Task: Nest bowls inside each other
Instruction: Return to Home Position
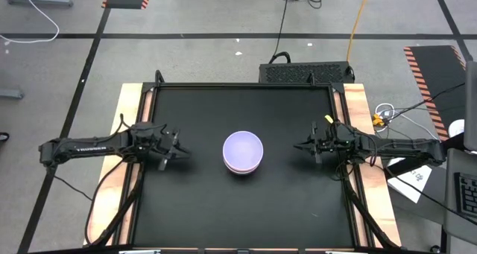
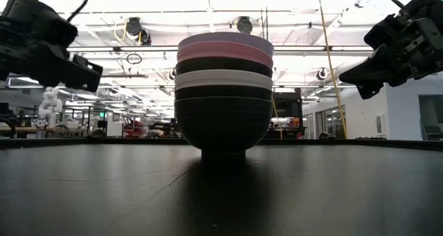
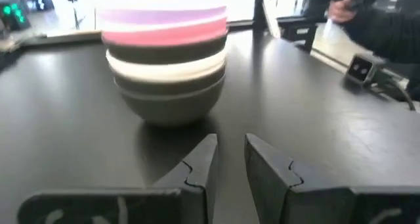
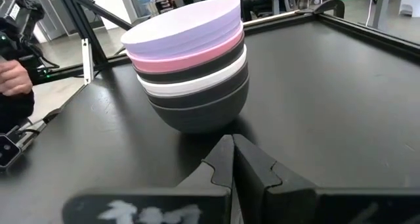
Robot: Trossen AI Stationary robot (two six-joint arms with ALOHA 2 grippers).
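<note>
The stack [image 1: 243,151] of six bowls stands upright in the middle of the desk [image 1: 194,209], all nested. The lavender bowl [image 2: 225,39] is on top. Under it come the pink bowl [image 2: 225,54], a black one, the white bowl [image 2: 223,79] and two more black ones, and the lowest sits on the desk. No bowl lies apart from the stack, so I judge the nesting itself finished.

Both tools are apart from the stack and neither touches it. The left tool [image 1: 179,151] is on one side and points straight at the stack. Its fingers [image 3: 202,166] stand narrow, with a small gap between them, and hold nothing. The right tool [image 1: 302,146] is on the opposite side and points back at the stack. Its fingers [image 4: 222,159] are closed together, with nothing between them.

So the stack lies directly ahead of each tool, on the line that joins the two. The tools are about equally near to it, and I cannot tell which one is nearer. Both hang above the desk, about as high as the upper bowls.

For the return to rest, each tool needs to go backward along its own arm, away from the stack. In my judgement the risk is small, because this way leads away from the bowls. Only a move forward or a swing across the middle could push the stack.
</note>
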